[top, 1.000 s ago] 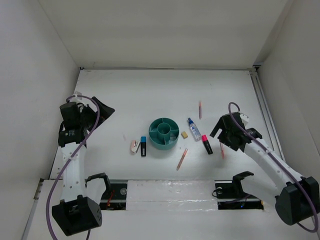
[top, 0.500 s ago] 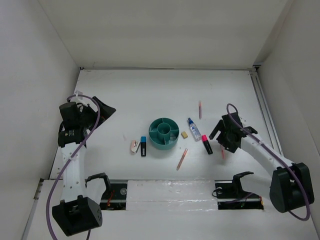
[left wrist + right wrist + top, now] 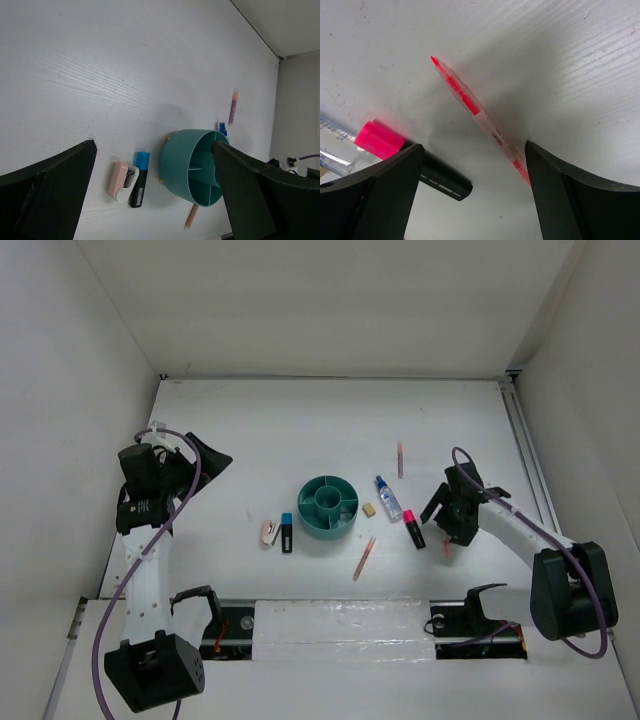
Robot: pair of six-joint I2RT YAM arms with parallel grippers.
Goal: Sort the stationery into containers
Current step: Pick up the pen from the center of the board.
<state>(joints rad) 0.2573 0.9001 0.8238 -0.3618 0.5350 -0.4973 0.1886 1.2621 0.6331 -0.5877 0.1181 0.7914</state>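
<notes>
Straddling a pinkish-orange pencil (image 3: pixel 485 126), the right tool (image 3: pixel 473 150) stands spread wide

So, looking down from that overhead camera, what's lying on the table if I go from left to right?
white-pink piece → blue-capped marker → teal organizer → tan eraser → clear bottle → pink-capped marker → rightmost pencil

Teal organizer (image 3: pixel 177 160), pink-cap blk marker (image 3: pixel 380 139), orange-pink pencil (image 3: pixel 480 119), blue-cap blk marker (image 3: pixel 139 180), wht table (image 3: pixel 250 430).
</notes>
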